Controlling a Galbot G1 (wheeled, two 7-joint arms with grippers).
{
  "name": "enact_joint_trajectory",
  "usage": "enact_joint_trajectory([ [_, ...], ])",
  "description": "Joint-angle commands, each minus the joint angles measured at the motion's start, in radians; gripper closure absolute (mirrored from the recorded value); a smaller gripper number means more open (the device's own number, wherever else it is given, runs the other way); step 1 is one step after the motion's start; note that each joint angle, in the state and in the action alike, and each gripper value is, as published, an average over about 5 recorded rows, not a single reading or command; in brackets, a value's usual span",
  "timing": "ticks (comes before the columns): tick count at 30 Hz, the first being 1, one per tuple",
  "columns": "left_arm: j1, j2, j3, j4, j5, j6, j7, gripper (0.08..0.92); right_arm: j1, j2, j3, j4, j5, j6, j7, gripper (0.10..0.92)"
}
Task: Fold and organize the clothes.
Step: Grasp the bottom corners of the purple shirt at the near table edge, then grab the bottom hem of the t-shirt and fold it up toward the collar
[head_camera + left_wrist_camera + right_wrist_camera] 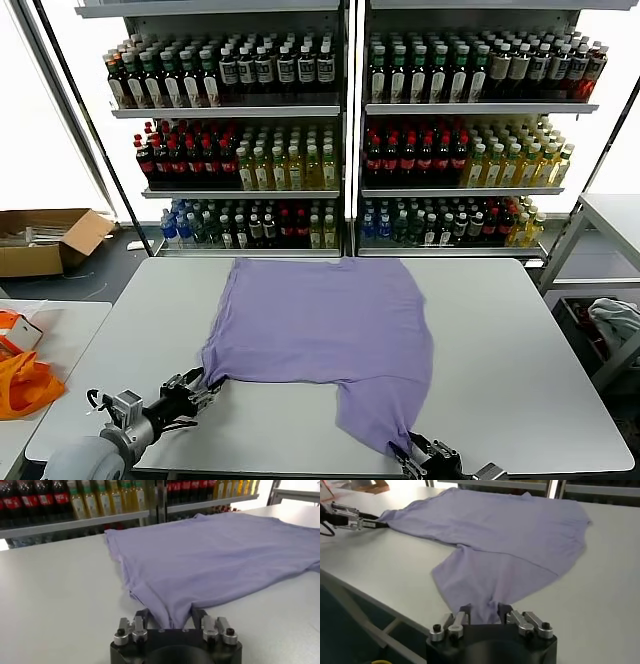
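Observation:
A lavender-purple T-shirt [320,320] lies spread on the white table [500,340], plain side up, no print showing. My left gripper [205,388] is closing on the shirt's near left corner at the table's front left; the left wrist view shows the fabric [172,615] bunched between its fingers [141,616]. My right gripper [418,450] is closing on the shirt's near right corner at the table's front edge; the right wrist view shows the fabric [482,611] between its still-parted fingers [505,611]. My left gripper also shows far off in the right wrist view [367,524].
Shelves of bottled drinks [340,130] stand behind the table. A bright orange fabric item [22,385] lies on a side table at the left. A cardboard box [45,240] sits on the floor at the left. A grey-white cloth bundle [615,322] lies at the right.

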Motion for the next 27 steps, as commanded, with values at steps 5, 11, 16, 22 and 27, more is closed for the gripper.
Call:
enact_joint_trajectory([
  [5, 0.001, -0.001, 0.017, 0.023, 0.001, 0.003, 0.000, 0.726, -0.009, 0.005, -0.014, -0.004, -0.007, 0.011, 0.002, 0.915],
  [11, 0.024, -0.006, 0.003, -0.006, 0.003, -0.003, -0.004, 0.881, -0.002, 0.009, -0.009, -0.007, 0.006, 0.043, 0.001, 0.919],
  [16, 0.082, -0.020, -0.025, -0.081, 0.014, -0.005, -0.007, 0.902, -0.011, -0.001, 0.012, 0.005, 0.032, 0.082, -0.005, 0.919],
  [22, 0.160, -0.054, -0.071, -0.178, 0.032, -0.002, -0.012, 0.903, -0.054, -0.018, 0.050, 0.036, 0.052, 0.148, -0.026, 0.919],
  [27, 0.244, -0.093, -0.122, -0.277, 0.042, 0.012, -0.023, 0.903, -0.137, -0.047, 0.107, 0.087, 0.069, 0.199, -0.035, 0.919],
])
